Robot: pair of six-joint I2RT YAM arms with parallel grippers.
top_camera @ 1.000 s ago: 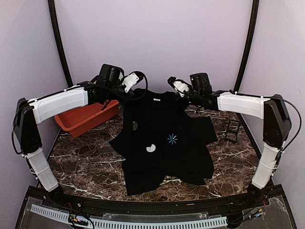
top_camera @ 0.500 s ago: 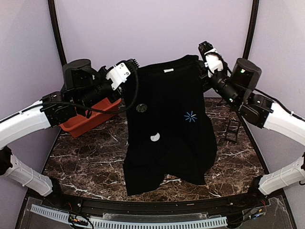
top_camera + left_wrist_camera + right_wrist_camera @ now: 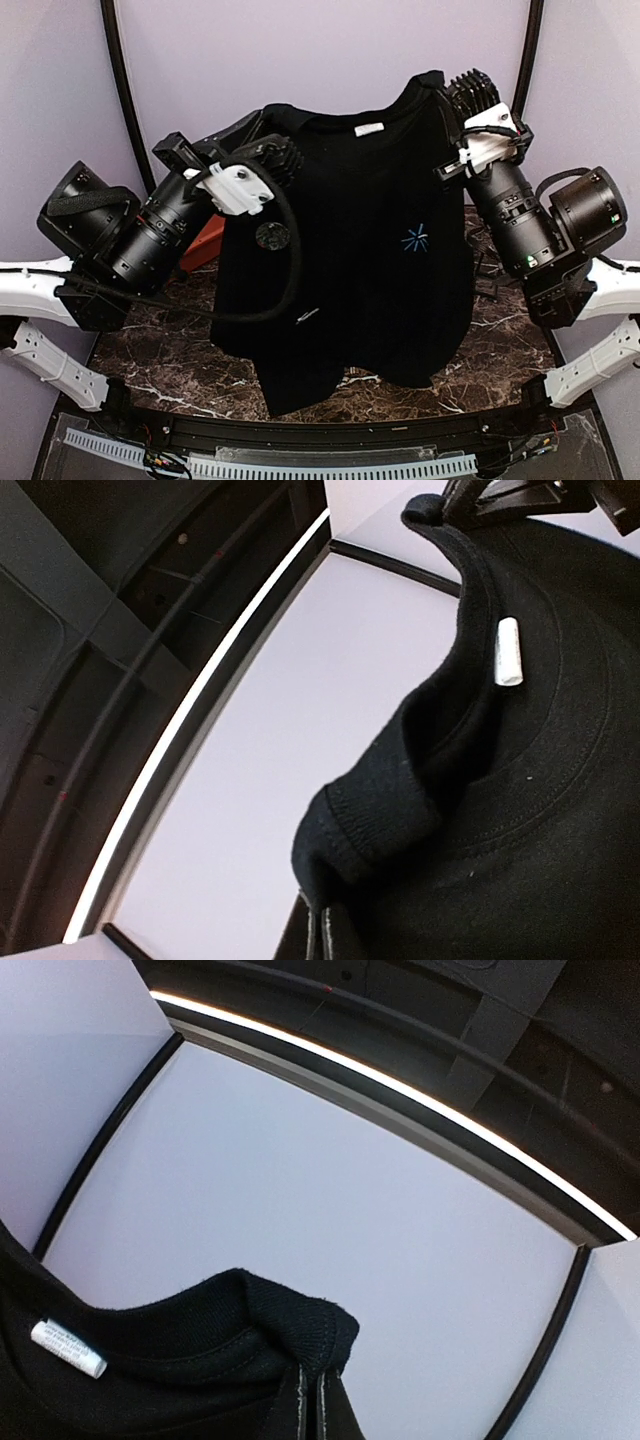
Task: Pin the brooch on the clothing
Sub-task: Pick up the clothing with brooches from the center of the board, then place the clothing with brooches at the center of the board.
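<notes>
Hoisted higher, T-shirt (image 3: pixel 370 260) hangs from both jaws clamped on its shoulders, tips buried.

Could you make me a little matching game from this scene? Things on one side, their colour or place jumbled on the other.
Things:
1. T-shirt
2. starburst print
3. neck label
4. brooch

Descriptions:
A. white, at the collar
B. small round disc on the shirt front
C. black, held up by the left hand and right hand
D. light blue, on the chest

Pairs: 1-C, 2-D, 3-A, 4-B
</notes>
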